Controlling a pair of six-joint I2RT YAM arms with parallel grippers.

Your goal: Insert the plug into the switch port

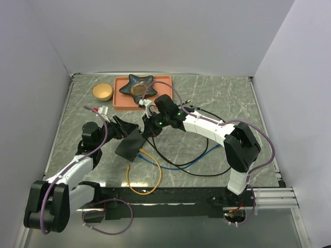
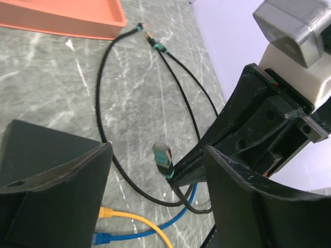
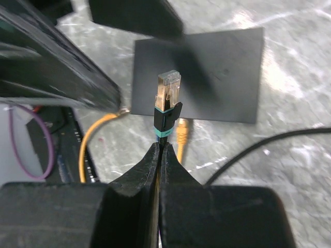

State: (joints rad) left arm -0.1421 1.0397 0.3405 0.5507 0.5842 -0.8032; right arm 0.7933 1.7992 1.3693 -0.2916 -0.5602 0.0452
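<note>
- Clear-tipped network plug [image 3: 168, 95], teal collar: long axis at a steep angle across right gripper's fingers, tip pointing up, away from the flat matte black switch box [image 3: 217, 77], near it but apart.
- Right gripper: jaws pinched onto the collar.
- Left gripper [image 2: 158, 152]: jaws wide apart, holding nothing, beside the box.

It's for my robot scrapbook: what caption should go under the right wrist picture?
The right gripper pinches a clear-tipped plug upright in front of the flat black switch port.

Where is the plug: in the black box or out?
Out. The right gripper pinches the plug by its teal end and holds it short of the box; its clear tip is bare.
</note>
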